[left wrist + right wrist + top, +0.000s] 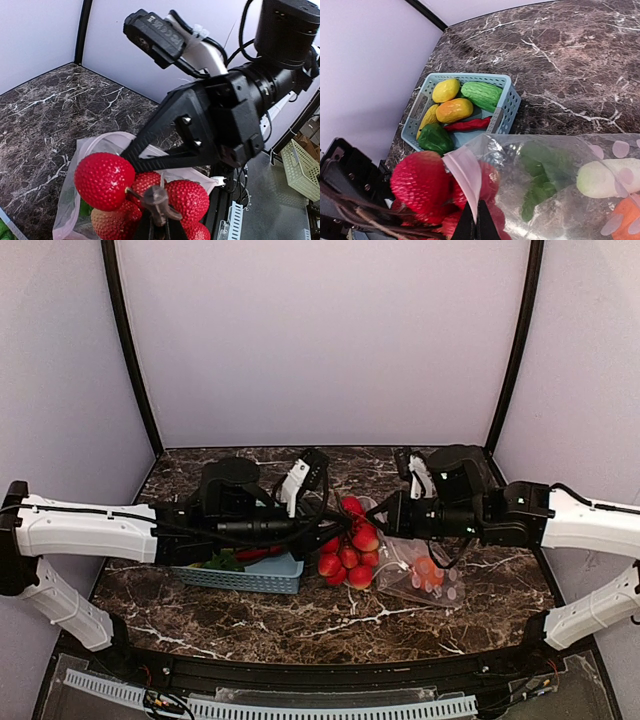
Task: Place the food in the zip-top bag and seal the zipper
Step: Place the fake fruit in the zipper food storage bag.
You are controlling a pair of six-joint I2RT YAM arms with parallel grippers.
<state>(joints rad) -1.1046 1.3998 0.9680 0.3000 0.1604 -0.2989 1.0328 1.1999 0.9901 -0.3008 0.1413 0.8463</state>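
Top external view first: where are the strawberries [350, 545] now?

They hang as one red bunch between the basket [250, 578] and the zip-top bag [425, 575], just at the left end of the bag, above the dark marble table [300, 615].

Who holds them?

The left gripper [157, 225]. In the left wrist view its fingers are closed narrow on the brown stem of the bunch, and the berries hang around it.

And the right gripper [475, 222]?

It is pinched tight on the mouth edge of the bag. The right wrist view shows the clear plastic lip going down between its two fingertips, so the mouth stands lifted beside the bunch. If some berries are already past the lip, I cannot tell.

What lies in the bag?

A white radish [605, 177], leafy greens [540, 185] and one orange piece [627, 215]. The zipper I cannot make out.

And in the basket?

A green cucumber [482, 95], three yellow-orange pieces [454, 110], a red chili [470, 124] and a dark green piece [434, 137].
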